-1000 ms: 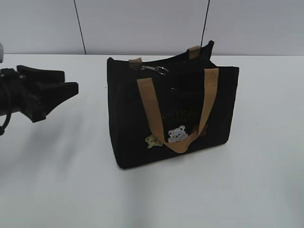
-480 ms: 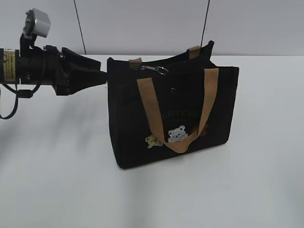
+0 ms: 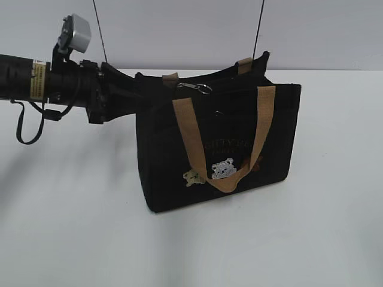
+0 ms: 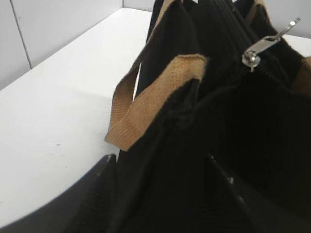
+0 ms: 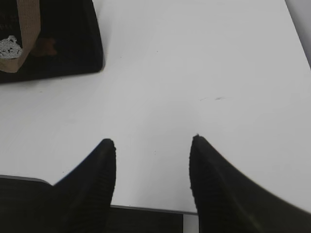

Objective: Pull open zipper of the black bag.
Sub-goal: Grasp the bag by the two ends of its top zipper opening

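1. Exterior view: the left gripper is seen at the black bag's upper left corner, its jaws spread on either side of the bag's end fabric, not visibly clamped.
2. The black bag is stood upright mid-desk, tan handles draped over its front.
3. The zipper pull is laid on the bag's top edge, near the left end.
4. The right gripper is held over bare desk, right of the bag, jaws released and empty.
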### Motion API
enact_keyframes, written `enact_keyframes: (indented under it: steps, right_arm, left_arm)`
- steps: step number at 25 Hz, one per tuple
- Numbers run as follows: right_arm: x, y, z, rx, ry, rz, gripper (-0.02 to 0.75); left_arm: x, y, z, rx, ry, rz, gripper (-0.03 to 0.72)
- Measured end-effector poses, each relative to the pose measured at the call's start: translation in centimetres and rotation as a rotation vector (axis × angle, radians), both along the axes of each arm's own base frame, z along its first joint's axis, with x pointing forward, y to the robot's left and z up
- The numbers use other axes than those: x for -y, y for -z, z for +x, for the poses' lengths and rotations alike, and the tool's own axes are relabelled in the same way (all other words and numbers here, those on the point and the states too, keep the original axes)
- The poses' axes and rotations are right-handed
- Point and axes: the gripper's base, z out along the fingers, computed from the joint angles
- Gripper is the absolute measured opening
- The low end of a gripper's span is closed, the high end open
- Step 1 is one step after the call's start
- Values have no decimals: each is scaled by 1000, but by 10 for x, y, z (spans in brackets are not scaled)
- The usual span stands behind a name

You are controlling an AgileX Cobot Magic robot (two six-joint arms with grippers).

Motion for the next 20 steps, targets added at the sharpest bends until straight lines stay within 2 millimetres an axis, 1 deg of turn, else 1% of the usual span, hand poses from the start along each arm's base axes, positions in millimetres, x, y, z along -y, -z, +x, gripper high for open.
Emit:
enact_keyframes:
  steps: [4,8,10,11,12,17,18,20]
  right_arm:
    - [0,0,0,0,0,0,377]
    - [0,0,0,0,0,0,377]
    - [0,0,0,0,0,0,377]
    - [0,0,0,0,0,0,377]
    - [0,0,0,0,0,0,377]
    - [0,0,0,0,0,0,377]
    - [0,0,0,0,0,0,377]
    - [0,0,0,0,0,0,377]
  left_arm:
    - [5,2,0,-5,14,1,425]
    - [5,2,-1,-9,15,-3,423]
    - [5,1,0,-8,14,-4,398]
    - [5,1,0,-6,14,-4,375]
    - [5,1,0,-6,14,-4,333]
    - [5,0,1,-6,10,-9,56]
    - [5,0,1,-6,9,-8,36]
    - [5,0,1,-6,8,-6,36]
